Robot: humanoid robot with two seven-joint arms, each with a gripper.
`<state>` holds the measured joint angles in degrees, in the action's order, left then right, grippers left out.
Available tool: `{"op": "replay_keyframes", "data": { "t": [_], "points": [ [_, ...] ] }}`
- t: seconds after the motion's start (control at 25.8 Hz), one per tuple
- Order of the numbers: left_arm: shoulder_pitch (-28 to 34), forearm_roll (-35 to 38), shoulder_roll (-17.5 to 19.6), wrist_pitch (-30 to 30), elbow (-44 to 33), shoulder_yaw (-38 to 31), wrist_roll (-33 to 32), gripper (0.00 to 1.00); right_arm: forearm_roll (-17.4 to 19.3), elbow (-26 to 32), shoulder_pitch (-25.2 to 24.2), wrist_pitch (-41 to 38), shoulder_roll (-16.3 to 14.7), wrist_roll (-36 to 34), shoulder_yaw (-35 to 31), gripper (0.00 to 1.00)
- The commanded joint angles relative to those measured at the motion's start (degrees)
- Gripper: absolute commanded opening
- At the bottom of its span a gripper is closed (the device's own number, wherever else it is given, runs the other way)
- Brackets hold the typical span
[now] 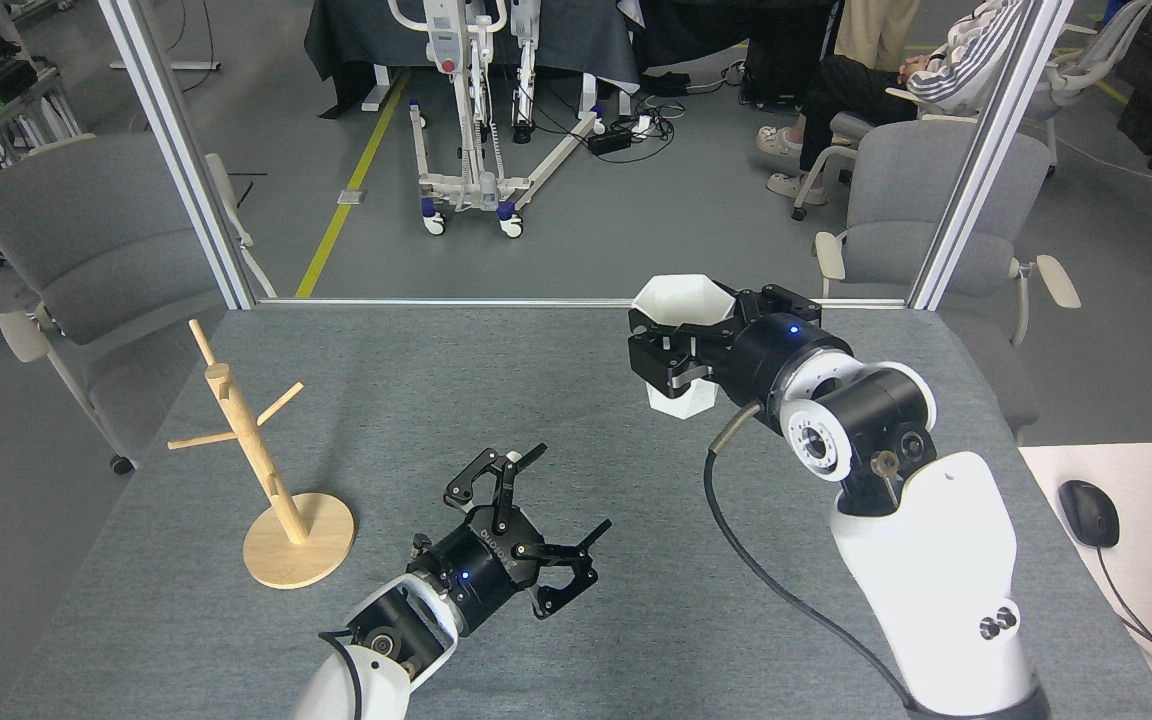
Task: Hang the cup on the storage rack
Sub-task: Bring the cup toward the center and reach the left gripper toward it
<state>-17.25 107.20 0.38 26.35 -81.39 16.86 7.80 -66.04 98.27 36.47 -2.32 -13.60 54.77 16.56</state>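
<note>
**Cup held above the table**

One cup (681, 305), matte white and faceted with a hexagonal rim, sits pinched in the right gripper (664, 358), well right of the single wooden storage rack (254, 455). Left gripper (539, 522) spread, empty, nearer the rack.

White cup (683, 305), pale wooden rack (254, 455), grey table (436, 370).

Bright, even overhead light, soft faint shadows, sharp focus throughout.

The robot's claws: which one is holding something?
The right gripper is clamped around the white cup, held above the table. The left gripper is spread open with nothing in it.
</note>
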Motion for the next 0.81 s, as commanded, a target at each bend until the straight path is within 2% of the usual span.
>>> {"op": "replay_keyframes", "data": {
  "t": [0.0,0.27,0.39,0.58,0.77],
  "points": [
    [-0.77,0.02,-0.47,2.12,-2.55,0.19,-1.39,0.99,-0.23,-0.1,0.01,0.04,0.76,-0.02,0.93,0.0],
    [-3.41,-0.33,-4.16,9.07,-3.43,-0.25,-4.73,0.99,-0.93,-0.1,0.1,0.04,0.76,-0.02,1.02,0.0],
    [-4.46,-0.59,-4.43,9.77,-3.78,-0.34,-5.61,0.99,-0.93,-0.1,0.1,0.04,0.76,-0.02,1.02,0.0],
    [-9.12,-4.99,-4.43,9.95,-0.97,-0.34,-8.42,0.99,-1.02,-0.1,0.1,0.04,1.2,-0.02,1.02,0.0],
    [-11.05,-5.51,-4.42,10.21,0.53,-0.34,-9.03,0.99,-1.11,-0.1,0.1,0.04,1.29,-0.02,1.02,0.0]
  ]
}}
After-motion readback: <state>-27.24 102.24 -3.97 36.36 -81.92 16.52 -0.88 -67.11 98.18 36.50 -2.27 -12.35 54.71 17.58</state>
